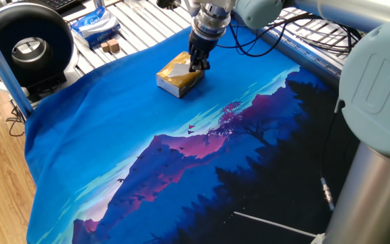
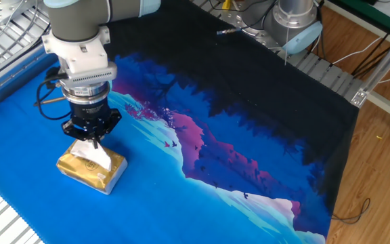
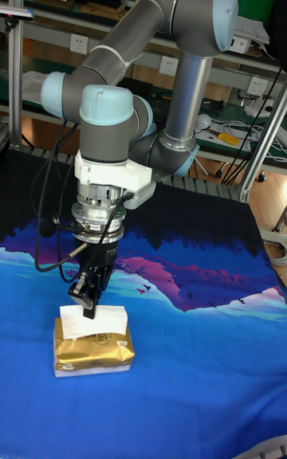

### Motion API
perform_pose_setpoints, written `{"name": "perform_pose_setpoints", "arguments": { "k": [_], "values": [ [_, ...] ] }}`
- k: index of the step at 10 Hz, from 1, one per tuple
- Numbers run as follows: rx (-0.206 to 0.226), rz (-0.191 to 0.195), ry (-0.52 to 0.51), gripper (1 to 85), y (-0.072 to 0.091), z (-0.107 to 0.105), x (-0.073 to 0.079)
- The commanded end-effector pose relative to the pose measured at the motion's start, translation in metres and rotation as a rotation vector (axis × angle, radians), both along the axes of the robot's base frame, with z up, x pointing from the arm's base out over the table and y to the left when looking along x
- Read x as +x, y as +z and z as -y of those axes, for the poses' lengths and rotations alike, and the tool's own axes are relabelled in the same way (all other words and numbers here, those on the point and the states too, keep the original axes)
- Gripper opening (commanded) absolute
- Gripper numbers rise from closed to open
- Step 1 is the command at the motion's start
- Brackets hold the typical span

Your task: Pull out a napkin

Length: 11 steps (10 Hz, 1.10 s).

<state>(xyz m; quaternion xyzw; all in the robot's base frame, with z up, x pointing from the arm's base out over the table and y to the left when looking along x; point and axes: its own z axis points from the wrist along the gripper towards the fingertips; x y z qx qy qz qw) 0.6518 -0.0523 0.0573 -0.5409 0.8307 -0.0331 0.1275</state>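
Directly beneath the end effector you're seeing the golden-yellow tissue pack point(image 1: 179, 74) lying on the mountain-print cloth point(image 1: 161, 156) — farther behind it, a blue-and-white packet point(image 1: 93, 26) is resting on the metal rack point(image 1: 137, 20).

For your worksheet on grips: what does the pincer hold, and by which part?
The pincer pinches the napkin at its raised upper edge, above the golden pack.

Legible "UR" lettering on the robot.

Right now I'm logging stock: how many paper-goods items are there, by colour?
Golden-yellow pack: 1
White napkin: 1
Blue-and-white packet: 1
Total: 3
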Motion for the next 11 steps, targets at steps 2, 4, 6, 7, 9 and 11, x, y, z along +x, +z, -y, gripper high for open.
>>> {"name": "perform_pose_setpoints", "arguments": {
  "k": [2,4,6,7,9,11],
  "values": [
    [0.016,-0.005,0.007,1.0,0.008,-0.002,-0.001],
    [-0.017,-0.007,-0.008,1.0,0.014,0.007,-0.001],
    [-0.040,-0.009,-0.009,1.0,0.019,0.014,-0.001],
    [-0.040,-0.029,-0.014,1.0,0.020,0.015,-0.006],
    [-0.054,-0.046,-0.022,1.0,0.024,0.019,-0.009],
    [-0.053,-0.053,-0.023,1.0,0.028,0.018,-0.009]
  ]
}}
